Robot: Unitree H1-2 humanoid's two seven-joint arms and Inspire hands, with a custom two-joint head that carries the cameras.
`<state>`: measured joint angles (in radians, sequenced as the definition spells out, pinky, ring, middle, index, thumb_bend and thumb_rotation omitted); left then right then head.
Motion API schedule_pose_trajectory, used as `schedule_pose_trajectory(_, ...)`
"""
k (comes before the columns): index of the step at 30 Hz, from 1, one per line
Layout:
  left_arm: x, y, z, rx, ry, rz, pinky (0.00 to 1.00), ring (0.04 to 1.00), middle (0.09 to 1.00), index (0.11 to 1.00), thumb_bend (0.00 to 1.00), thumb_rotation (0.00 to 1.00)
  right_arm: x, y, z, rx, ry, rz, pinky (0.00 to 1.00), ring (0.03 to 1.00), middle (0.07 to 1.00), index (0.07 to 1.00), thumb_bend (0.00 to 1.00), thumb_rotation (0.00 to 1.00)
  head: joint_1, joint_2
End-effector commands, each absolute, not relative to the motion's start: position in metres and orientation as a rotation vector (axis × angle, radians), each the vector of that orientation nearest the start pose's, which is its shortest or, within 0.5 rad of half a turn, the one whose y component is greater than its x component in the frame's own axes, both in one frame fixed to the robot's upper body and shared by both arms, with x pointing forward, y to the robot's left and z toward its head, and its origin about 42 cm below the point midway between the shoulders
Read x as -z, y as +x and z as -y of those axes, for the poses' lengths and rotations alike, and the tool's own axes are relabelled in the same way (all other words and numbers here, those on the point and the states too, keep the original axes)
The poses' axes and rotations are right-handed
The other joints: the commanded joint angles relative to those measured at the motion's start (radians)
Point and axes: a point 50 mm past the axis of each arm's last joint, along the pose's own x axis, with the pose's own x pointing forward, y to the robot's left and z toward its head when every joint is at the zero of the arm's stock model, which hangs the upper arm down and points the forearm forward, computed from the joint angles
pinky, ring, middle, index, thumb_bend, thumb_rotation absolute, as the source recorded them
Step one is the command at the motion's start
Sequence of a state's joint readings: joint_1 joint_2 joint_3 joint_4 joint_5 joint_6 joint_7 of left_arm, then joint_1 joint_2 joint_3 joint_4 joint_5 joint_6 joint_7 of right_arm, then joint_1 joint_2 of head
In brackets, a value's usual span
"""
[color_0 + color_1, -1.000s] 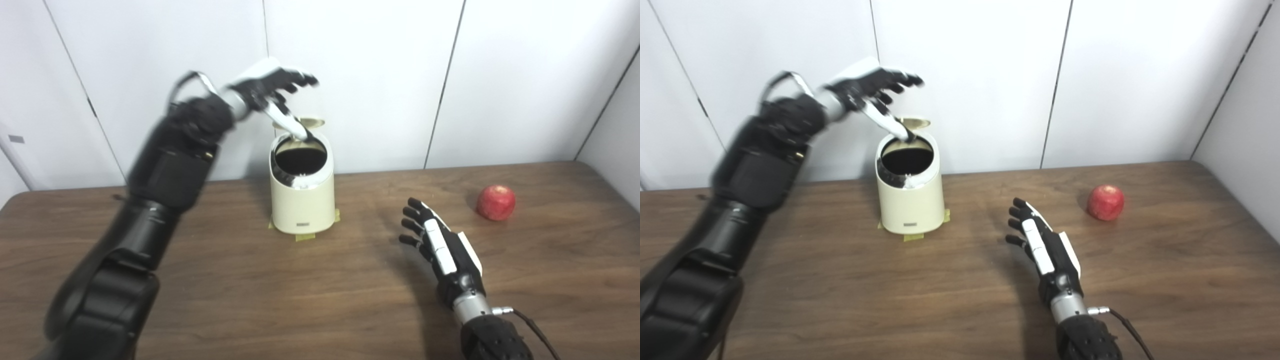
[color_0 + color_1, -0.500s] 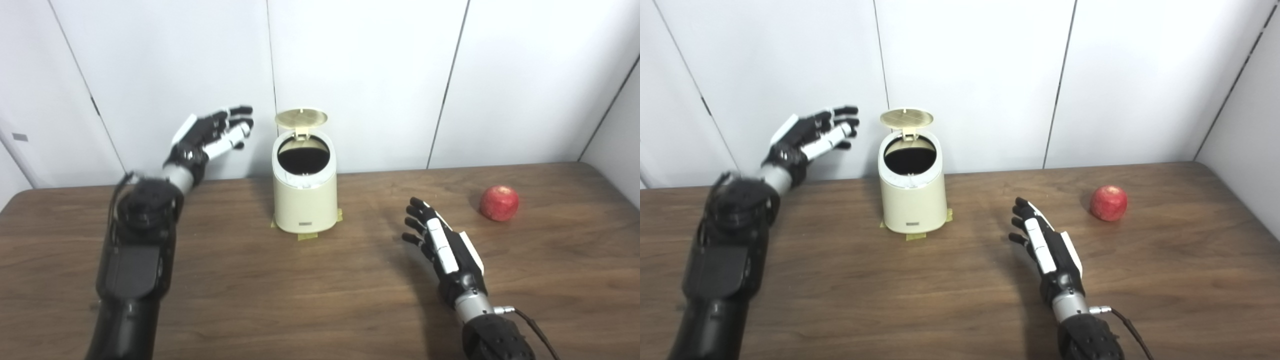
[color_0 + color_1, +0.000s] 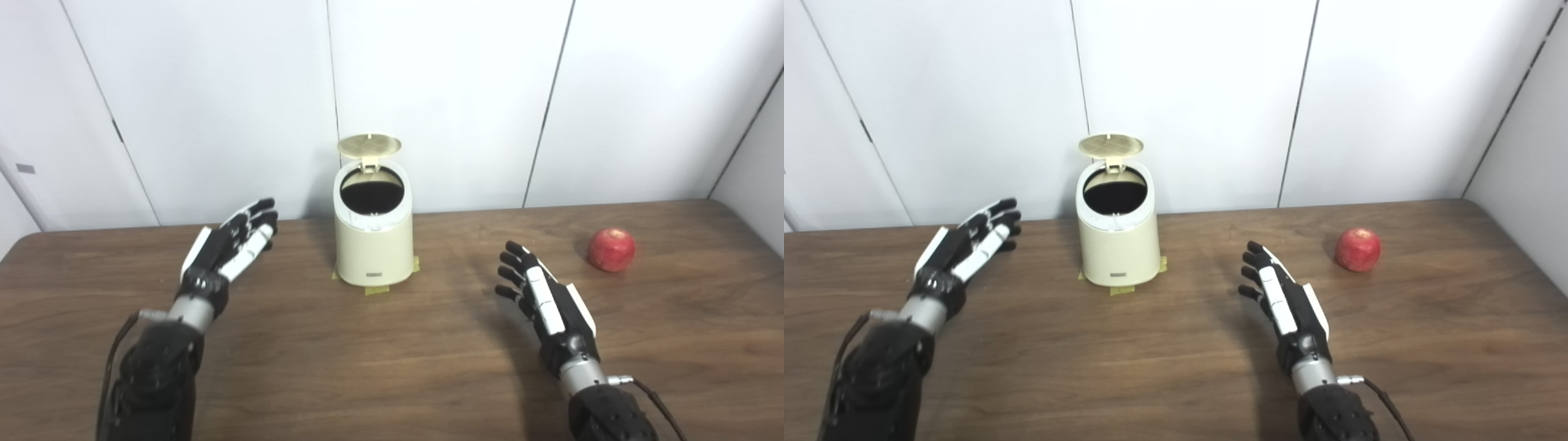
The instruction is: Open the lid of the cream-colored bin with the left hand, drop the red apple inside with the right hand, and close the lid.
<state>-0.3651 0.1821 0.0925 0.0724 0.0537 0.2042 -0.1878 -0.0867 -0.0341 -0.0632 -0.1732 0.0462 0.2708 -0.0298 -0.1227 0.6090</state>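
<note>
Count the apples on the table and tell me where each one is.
1. The red apple lies on the table at the far right, beyond the open right hand and well right of the cream-colored bin. The bin's dark inside cannot be checked.

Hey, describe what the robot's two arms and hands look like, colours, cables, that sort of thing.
Both arms are black with bulky rounded forearm casings. Each ends in a short silver metal wrist cuff. The left hand and right hand are black with white plates along the back and the fingers, and dark fingertips. A thin black cable runs from a small silver plug at each wrist back along the forearm.
</note>
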Motion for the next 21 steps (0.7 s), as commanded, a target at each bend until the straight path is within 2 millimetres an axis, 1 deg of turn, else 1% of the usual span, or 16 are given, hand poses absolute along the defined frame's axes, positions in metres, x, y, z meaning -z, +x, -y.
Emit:
schedule_pose_trajectory(1, -0.206, 0.4, -0.259, 0.098, 0.24, 0.187, 0.82, 0.845, 0.876, 0.875, 0.34, 0.56, -0.173, 0.314, 0.232, 0.071, 0.004, 0.083, 0.79, 0.877, 0.891, 0.882, 0.55, 0.88, 0.0, 0.002)
schedule_pose_trajectory(3, -0.197, 0.395, -0.259, 0.086, 0.23, 0.182, 0.81, 0.846, 0.88, 0.878, 0.33, 0.58, -0.174, 0.313, 0.234, 0.083, -0.006, 0.092, 0.79, 0.875, 0.892, 0.883, 0.55, 0.86, -0.001, 0.003)
schedule_pose_trajectory(5, -0.191, 0.392, -0.26, 0.081, 0.216, 0.17, 0.81, 0.851, 0.878, 0.88, 0.32, 0.6, -0.174, 0.313, 0.237, 0.094, -0.02, 0.105, 0.78, 0.871, 0.89, 0.882, 0.52, 0.81, -0.004, 0.004)
schedule_pose_trajectory(7, -0.182, 0.388, -0.263, 0.076, 0.216, 0.15, 0.82, 0.855, 0.874, 0.882, 0.31, 0.63, -0.171, 0.314, 0.246, 0.115, -0.123, 0.149, 0.78, 0.86, 0.883, 0.891, 0.51, 0.79, -0.011, 0.005)
schedule_pose_trajectory(8, -0.18, 0.387, -0.264, 0.075, 0.216, 0.144, 0.83, 0.855, 0.872, 0.884, 0.31, 0.62, -0.171, 0.315, 0.25, 0.121, -0.166, 0.167, 0.77, 0.849, 0.876, 0.898, 0.51, 0.79, -0.012, 0.006)
schedule_pose_trajectory(9, -0.177, 0.386, -0.265, 0.072, 0.21, 0.138, 0.83, 0.855, 0.871, 0.884, 0.31, 0.62, -0.17, 0.315, 0.256, 0.144, -0.244, 0.184, 0.77, 0.844, 0.872, 0.901, 0.5, 0.79, -0.013, 0.007)
schedule_pose_trajectory(11, -0.175, 0.386, -0.266, 0.066, 0.2, 0.136, 0.84, 0.855, 0.873, 0.889, 0.31, 0.58, -0.172, 0.315, 0.268, 0.199, -0.389, 0.208, 0.72, 0.819, 0.849, 0.889, 0.59, 0.79, -0.015, 0.011)
schedule_pose_trajectory(12, -0.175, 0.385, -0.266, 0.064, 0.197, 0.136, 0.84, 0.855, 0.873, 0.889, 0.31, 0.57, -0.174, 0.314, 0.271, 0.219, -0.429, 0.221, 0.7, 0.811, 0.844, 0.885, 0.61, 0.79, -0.018, 0.013)
schedule_pose_trajectory(13, -0.174, 0.386, -0.267, 0.064, 0.191, 0.137, 0.84, 0.854, 0.871, 0.888, 0.31, 0.57, -0.182, 0.312, 0.273, 0.244, -0.477, 0.233, 0.69, 0.799, 0.838, 0.877, 0.62, 0.77, -0.023, 0.016)
schedule_pose_trajectory(14, -0.174, 0.386, -0.267, 0.063, 0.187, 0.137, 0.84, 0.854, 0.872, 0.89, 0.33, 0.57, -0.191, 0.31, 0.274, 0.273, -0.525, 0.249, 0.7, 0.797, 0.833, 0.87, 0.63, 0.75, -0.024, 0.016)
schedule_pose_trajectory(16, -0.175, 0.386, -0.269, 0.058, 0.189, 0.137, 0.84, 0.855, 0.871, 0.89, 0.33, 0.56, -0.204, 0.305, 0.282, 0.329, -0.614, 0.281, 0.69, 0.777, 0.815, 0.864, 0.65, 0.65, -0.043, 0.02)
schedule_pose_trajectory(17, -0.175, 0.386, -0.269, 0.055, 0.193, 0.137, 0.84, 0.852, 0.869, 0.887, 0.34, 0.57, -0.208, 0.303, 0.286, 0.355, -0.652, 0.284, 0.65, 0.76, 0.815, 0.865, 0.65, 0.58, -0.046, 0.021)
schedule_pose_trajectory(19, -0.176, 0.386, -0.272, 0.051, 0.199, 0.134, 0.86, 0.862, 0.872, 0.886, 0.35, 0.58, -0.214, 0.299, 0.294, 0.397, -0.701, 0.279, 0.65, 0.759, 0.827, 0.868, 0.68, 0.45, -0.069, 0.025)
schedule_pose_trajectory(20, -0.177, 0.386, -0.273, 0.05, 0.204, 0.133, 0.86, 0.862, 0.872, 0.885, 0.35, 0.58, -0.216, 0.298, 0.297, 0.413, -0.718, 0.27, 0.66, 0.768, 0.835, 0.87, 0.69, 0.42, -0.071, 0.026)
schedule_pose_trajectory(21, -0.178, 0.387, -0.274, 0.048, 0.201, 0.132, 0.85, 0.858, 0.87, 0.883, 0.35, 0.58, -0.218, 0.296, 0.3, 0.431, -0.737, 0.255, 0.67, 0.777, 0.841, 0.872, 0.7, 0.41, -0.081, 0.028)
